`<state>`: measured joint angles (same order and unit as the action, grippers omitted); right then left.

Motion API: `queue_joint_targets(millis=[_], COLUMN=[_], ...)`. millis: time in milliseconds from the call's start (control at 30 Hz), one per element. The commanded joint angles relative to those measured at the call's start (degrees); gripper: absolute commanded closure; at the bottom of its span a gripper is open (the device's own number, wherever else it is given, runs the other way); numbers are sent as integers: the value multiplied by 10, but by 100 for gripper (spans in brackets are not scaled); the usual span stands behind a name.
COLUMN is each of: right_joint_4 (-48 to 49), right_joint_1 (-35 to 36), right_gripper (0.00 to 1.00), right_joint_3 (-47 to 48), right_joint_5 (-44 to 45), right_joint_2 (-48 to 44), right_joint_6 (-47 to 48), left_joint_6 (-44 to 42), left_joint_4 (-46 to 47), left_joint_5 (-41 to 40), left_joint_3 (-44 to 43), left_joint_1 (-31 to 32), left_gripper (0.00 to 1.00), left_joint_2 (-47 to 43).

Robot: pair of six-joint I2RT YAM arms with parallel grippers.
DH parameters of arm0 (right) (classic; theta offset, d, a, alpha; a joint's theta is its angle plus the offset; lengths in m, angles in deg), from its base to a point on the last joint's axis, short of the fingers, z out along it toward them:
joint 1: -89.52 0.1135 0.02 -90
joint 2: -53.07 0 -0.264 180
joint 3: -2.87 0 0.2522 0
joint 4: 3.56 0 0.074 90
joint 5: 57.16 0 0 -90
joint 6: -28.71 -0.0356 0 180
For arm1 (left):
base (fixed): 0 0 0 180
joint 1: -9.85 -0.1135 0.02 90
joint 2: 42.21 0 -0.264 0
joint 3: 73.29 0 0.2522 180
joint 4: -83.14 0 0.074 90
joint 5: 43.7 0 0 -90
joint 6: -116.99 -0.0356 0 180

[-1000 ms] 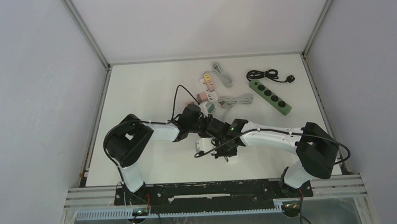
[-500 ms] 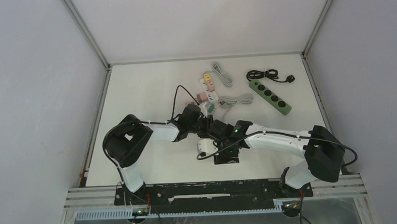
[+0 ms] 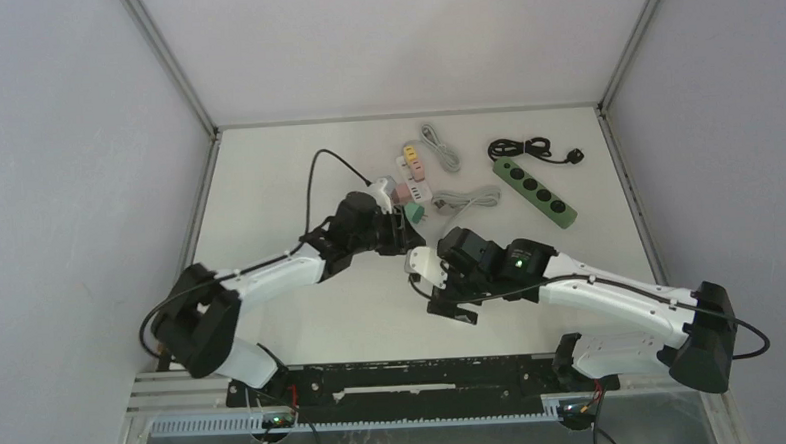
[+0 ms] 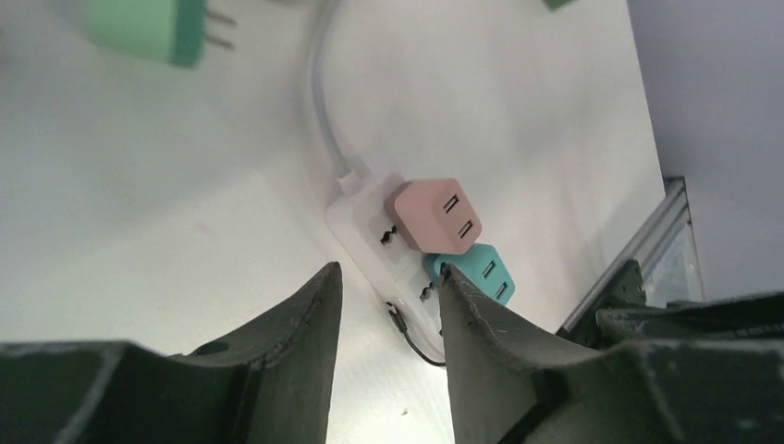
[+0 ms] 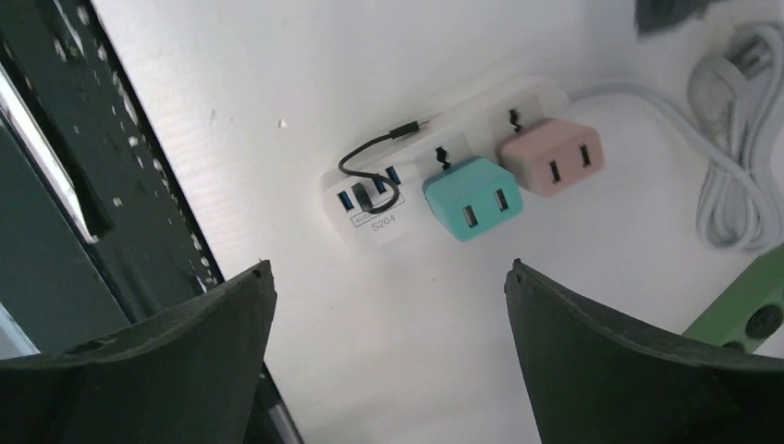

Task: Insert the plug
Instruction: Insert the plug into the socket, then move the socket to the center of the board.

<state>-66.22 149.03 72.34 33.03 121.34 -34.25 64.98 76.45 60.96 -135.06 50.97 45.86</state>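
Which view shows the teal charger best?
Right wrist: the teal charger sits whole, both ports facing the camera. Left wrist: the left claw covers its edge. Top: I cannot make it out.

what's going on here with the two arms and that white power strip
Two robot arms are working over a white power strip lying on the table. A teal adapter and a pink adapter sit side by side in its sockets, and a short black cable curls at its USB end. The right gripper hangs above the strip, jaws wide and empty. The left gripper is open too, holding nothing. A green adapter lies unplugged nearby.
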Motion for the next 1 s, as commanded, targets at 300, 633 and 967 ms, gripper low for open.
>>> queue_joint_targets(millis=[300, 633, 967], right_joint_4=[93, 180, 237], right_joint_1=[11, 39, 36], right_gripper=[0, 0, 10], right_joint_3=[-86, -139, -133], right_joint_5=[201, 290, 338], right_joint_2=[-101, -22, 115], right_joint_6=[-495, -650, -709], left_joint_6=[-89, -185, -275], left_joint_4=[-201, -342, -352], left_joint_5=[-249, -319, -382], left_joint_3=[65, -14, 10], left_joint_1=[-72, -83, -85], left_gripper=[32, 0, 0], left_joint_2=[-375, -519, -545])
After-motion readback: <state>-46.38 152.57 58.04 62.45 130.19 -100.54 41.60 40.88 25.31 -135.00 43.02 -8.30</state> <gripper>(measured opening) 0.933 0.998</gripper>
